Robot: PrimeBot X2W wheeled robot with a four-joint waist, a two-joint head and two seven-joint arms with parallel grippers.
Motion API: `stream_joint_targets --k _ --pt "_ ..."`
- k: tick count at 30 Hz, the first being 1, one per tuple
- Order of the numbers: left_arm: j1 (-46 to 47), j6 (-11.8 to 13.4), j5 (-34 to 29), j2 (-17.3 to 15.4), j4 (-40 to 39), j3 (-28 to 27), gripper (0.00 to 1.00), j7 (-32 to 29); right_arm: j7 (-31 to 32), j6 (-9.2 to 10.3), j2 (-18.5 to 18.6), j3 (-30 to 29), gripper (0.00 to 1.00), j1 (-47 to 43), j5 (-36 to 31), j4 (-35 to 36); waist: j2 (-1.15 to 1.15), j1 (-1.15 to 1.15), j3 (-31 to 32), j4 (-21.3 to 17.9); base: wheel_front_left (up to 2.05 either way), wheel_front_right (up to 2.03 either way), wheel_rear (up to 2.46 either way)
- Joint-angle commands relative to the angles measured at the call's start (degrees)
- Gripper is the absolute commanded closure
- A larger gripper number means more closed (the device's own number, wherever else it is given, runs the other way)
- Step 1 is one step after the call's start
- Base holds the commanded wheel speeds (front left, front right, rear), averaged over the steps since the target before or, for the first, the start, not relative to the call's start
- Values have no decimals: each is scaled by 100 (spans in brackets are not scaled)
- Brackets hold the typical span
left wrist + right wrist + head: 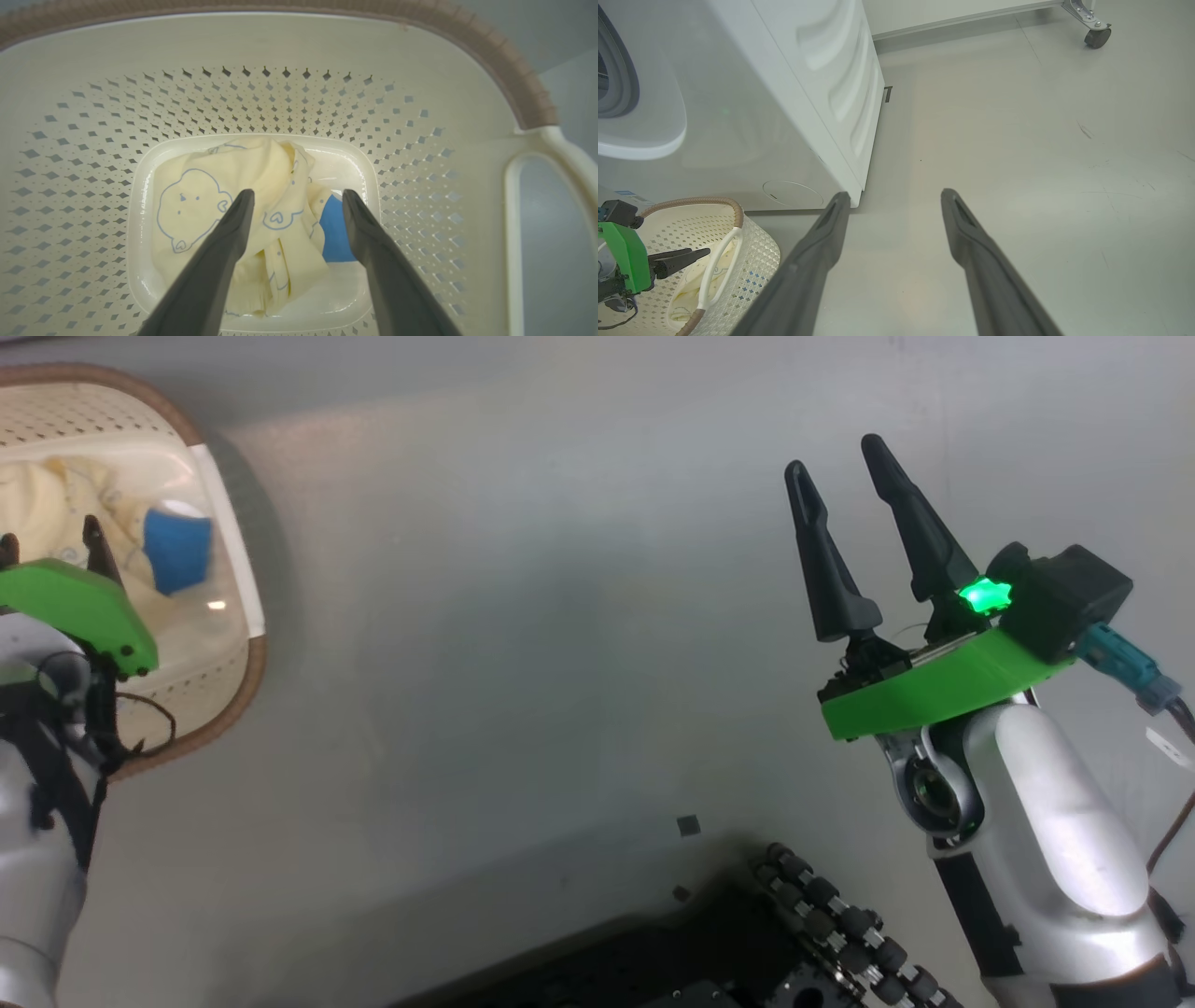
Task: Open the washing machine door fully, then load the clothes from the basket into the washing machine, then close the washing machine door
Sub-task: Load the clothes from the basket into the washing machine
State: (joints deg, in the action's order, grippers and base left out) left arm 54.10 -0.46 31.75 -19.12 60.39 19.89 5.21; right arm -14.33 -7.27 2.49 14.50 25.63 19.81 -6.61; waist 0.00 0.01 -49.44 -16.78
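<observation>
left gripper (296, 196) (jaws wide) hangs over the clothes (210, 205) in the basket (280, 56).

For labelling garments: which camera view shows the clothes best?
Left wrist view: it looks straight down on the clothes in the basket, prints clear. Head view catches part of them at its left edge; right wrist view, a cream sliver.
</observation>
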Motion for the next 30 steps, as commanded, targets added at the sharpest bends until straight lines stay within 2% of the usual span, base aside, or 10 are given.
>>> stream_joint_targets --k 1,10,20,22,23,24,25,26,27,30 --pt "50 -36 46 -302 27 -175 0 -44 -62 -22 39 112 0 -65 62 143 0 -1 -268 -217 0 0 0" --pt "516 -168 194 -623 539 -244 0 -560 -65 -22 39 156 0 -43 171 279 0 -1 -775 -457 0 0 0" --pt "848 4 240 -776 806 -254 0 -855 -66 -22 39 168 0 -93 202 501 0 -1 -1114 -583 0 0 0" --pt "903 137 240 -778 870 -257 0 -896 -66 -22 39 174 0 -97 214 512 0 -1 -1158 -599 0 0 0" --pt "910 194 239 -764 908 -250 5 -940 -66 -22 39 180 0 -99 220 516 0 -1 -1166 -604 0 0 0" --pt "921 263 247 -765 934 -261 36 -932 -66 -22 39 185 0 -103 224 521 0 -1 -1175 -606 0 0 0" --pt "924 309 283 -748 957 -293 53 -921 -66 -22 39 185 0 -97 240 555 0 -1 -1181 -611 0 0 0" --pt "911 335 305 -712 990 -299 83 -969 -66 -22 39 160 0 -81 277 655 0 -1 -1181 -615 0 0 0" --pt "896 370 282 -694 1015 -266 100 -999 -66 -22 39 139 0 -85 304 729 0 -1 -1180 -619 0 0 0" --pt "869 454 284 -624 1050 -247 100 -957 -66 -22 39 80 0 -95 334 902 0 -1 -1185 -625 0 0 0"
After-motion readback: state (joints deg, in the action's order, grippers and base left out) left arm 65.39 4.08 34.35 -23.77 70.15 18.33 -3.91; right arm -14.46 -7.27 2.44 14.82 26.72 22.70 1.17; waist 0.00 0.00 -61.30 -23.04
